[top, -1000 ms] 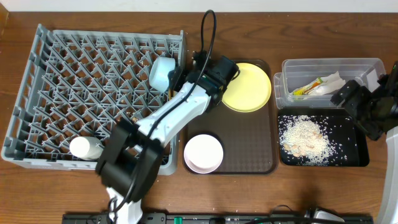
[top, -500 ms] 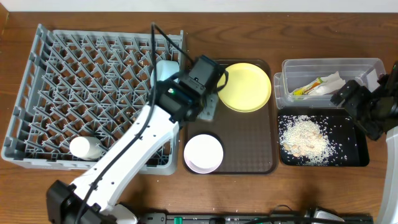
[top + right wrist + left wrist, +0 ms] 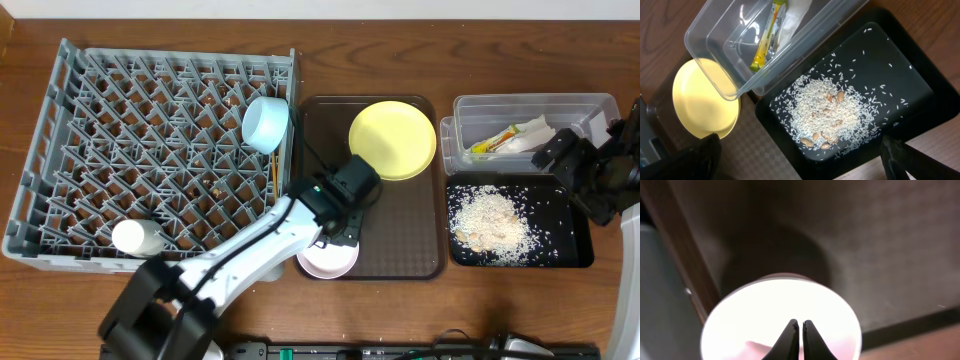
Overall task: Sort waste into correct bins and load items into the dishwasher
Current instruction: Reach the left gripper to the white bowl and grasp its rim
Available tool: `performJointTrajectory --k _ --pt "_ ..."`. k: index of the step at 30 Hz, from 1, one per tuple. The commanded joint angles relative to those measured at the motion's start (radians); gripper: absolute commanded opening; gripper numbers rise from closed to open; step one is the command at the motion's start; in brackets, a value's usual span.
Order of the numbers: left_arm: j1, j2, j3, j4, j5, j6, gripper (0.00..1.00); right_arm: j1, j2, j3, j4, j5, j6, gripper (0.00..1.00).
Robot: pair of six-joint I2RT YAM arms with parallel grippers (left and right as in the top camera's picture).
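Wrapper (image 3: 767,35) print unreadable; left gripper (image 3: 800,325) closed, empty, above pink-white bowl (image 3: 765,315); right gripper (image 3: 800,145) wide open near black tray (image 3: 910,95).

**Overhead.** The left arm (image 3: 270,235) covers the upper part of the pale pink-white bowl (image 3: 335,262). The chopsticks (image 3: 274,172) pass out of sight under the light blue bowl (image 3: 265,122).

**Left wrist.** The same pink-white bowl is glare-washed, blurred and cut by the lower edge.

**Right wrist.** The right gripper (image 3: 800,142) is cropped to dark stubs at both lower corners. The napkin (image 3: 796,9) is cut by the top edge.
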Motion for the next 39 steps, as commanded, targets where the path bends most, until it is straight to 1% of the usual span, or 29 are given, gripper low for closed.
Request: performJointTrajectory --k 1,5,6,9,12,14,15,17,18,20,23,25,27,28,29,30,33,36,38,39 --pt "-0.002 0.069 -0.011 0.034 0.044 -0.056 0.08 -0.006 -0.001 0.0 -0.001 -0.002 0.006 0.99" --pt "0.0 0.124 -0.002 0.097 0.167 -0.047 0.08 -0.006 -0.001 0.0 -0.001 -0.002 0.006 0.99" --pt "0.0 0.129 0.006 0.111 0.196 -0.03 0.08 -0.006 -0.001 0.0 -0.001 -0.002 0.006 0.99" --pt "-0.013 0.127 0.033 0.198 0.296 0.069 0.07 -0.006 -0.001 0.0 -0.001 -0.002 0.006 0.99" --pt "-0.041 0.127 0.077 0.254 0.309 0.131 0.08 -0.006 -0.001 0.0 -0.001 -0.002 0.006 0.99" --pt "-0.06 0.127 0.104 0.293 0.313 0.152 0.07 -0.006 -0.001 0.0 -0.001 -0.002 0.006 0.99" --pt "-0.068 0.127 0.12 0.309 0.313 0.151 0.08 -0.006 -0.001 0.0 -0.001 -0.002 0.006 0.99" --pt "-0.077 0.127 0.148 0.311 0.312 0.152 0.15 -0.006 -0.001 0.0 -0.001 -0.002 0.006 0.99" --pt "-0.077 0.127 0.159 0.301 0.312 0.158 0.16 -0.006 -0.001 0.0 -0.001 -0.002 0.006 0.99" --pt "-0.072 0.122 0.18 0.246 0.291 0.159 0.16 -0.006 -0.001 0.0 -0.001 -0.002 0.006 0.99" --pt "-0.05 0.105 0.204 0.105 0.169 0.159 0.17 -0.006 -0.001 0.0 -0.001 -0.002 0.006 0.99" --pt "-0.026 0.095 0.206 0.025 0.078 0.158 0.28 -0.006 -0.001 0.0 -0.001 -0.002 0.006 0.99" --pt "0.001 0.095 0.206 -0.043 0.019 0.158 0.36 -0.006 -0.001 0.0 -0.001 -0.002 0.006 0.99" --pt "0.014 0.095 0.201 -0.066 0.009 0.159 0.42 -0.006 -0.001 0.0 -0.001 -0.002 0.006 0.99" --pt "0.028 0.096 0.19 -0.084 0.009 0.159 0.5 -0.006 -0.001 0.0 -0.001 -0.002 0.006 0.99" --pt "0.037 0.096 0.179 -0.091 0.009 0.159 0.55 -0.006 -0.001 0.0 -0.001 -0.002 0.006 0.99" --pt "0.05 0.102 0.134 -0.073 0.008 0.159 0.57 -0.006 -0.001 0.0 -0.001 -0.002 0.006 0.99" --pt "0.05 0.109 0.08 -0.012 0.009 0.159 0.57 -0.006 -0.001 0.0 -0.001 -0.001 0.006 0.99" --pt "0.05 0.118 0.053 0.019 0.009 0.159 0.56 -0.006 -0.001 0.0 -0.001 -0.002 0.006 0.99" --pt "0.05 0.125 0.039 0.034 0.009 0.159 0.52 -0.006 -0.001 0.0 -0.001 -0.001 0.006 0.99"
